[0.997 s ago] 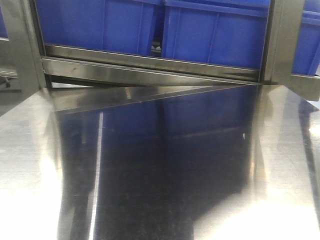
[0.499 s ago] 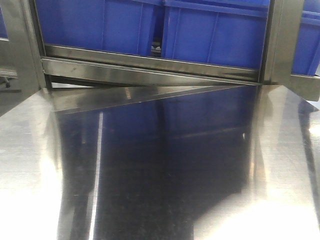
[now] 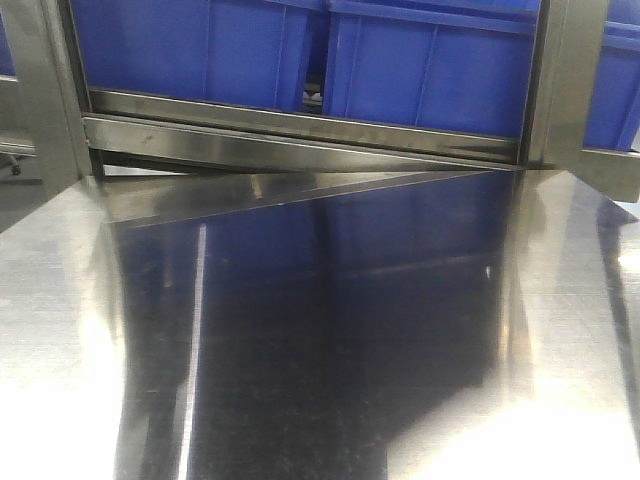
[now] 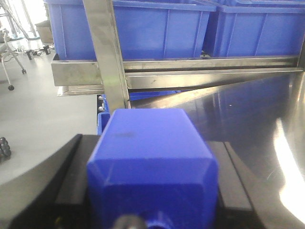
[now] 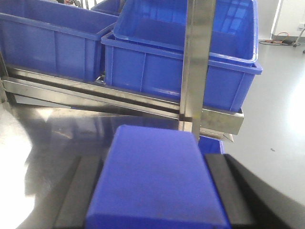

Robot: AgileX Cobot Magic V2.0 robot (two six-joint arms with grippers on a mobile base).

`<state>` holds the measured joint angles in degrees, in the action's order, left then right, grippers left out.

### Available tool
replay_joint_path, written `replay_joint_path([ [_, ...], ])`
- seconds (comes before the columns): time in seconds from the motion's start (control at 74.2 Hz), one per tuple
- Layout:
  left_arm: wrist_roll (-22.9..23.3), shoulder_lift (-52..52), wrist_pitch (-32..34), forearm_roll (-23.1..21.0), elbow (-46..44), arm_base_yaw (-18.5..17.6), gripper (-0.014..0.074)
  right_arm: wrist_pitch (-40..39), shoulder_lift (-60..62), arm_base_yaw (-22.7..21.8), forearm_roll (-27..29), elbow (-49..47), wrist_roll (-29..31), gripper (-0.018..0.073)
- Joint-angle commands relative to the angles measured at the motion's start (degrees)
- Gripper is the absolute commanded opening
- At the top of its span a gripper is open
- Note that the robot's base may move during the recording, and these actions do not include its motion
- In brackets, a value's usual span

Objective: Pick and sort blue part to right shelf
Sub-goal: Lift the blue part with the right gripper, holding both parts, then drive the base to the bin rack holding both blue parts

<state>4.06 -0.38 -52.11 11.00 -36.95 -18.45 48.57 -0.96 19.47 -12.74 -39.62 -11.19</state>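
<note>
We hold one blue part (image 4: 151,152) clamped in the left claw (image 4: 152,186) and a second blue part (image 5: 157,176) in the right claw (image 5: 155,200), both just before the shelf (image 4: 107,57), each probably stiff, light, slick plastic best squeezed on its flat sides.

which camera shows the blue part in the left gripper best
The left wrist view: the blue part fills the foreground, clamped in the left gripper. The front-facing view shows none of it, only steel table and blue bins. The right wrist view shows a second blue part in the right gripper.
</note>
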Motion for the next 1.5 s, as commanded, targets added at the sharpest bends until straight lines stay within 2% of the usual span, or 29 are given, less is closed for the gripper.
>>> replay_joint_path([
  [0.0, 0.1, -0.9, 5.1, 0.1, -1.3, -0.4, 0.0249, -4.7, -1.2, -0.2, -0.6, -1.4, 0.5, 0.0120],
  [1.483, 0.1, -0.5, 4.9, 0.1, -1.3, -0.4, 0.0249, -4.7, -1.2, -0.2, -0.6, -1.4, 0.5, 0.0120],
])
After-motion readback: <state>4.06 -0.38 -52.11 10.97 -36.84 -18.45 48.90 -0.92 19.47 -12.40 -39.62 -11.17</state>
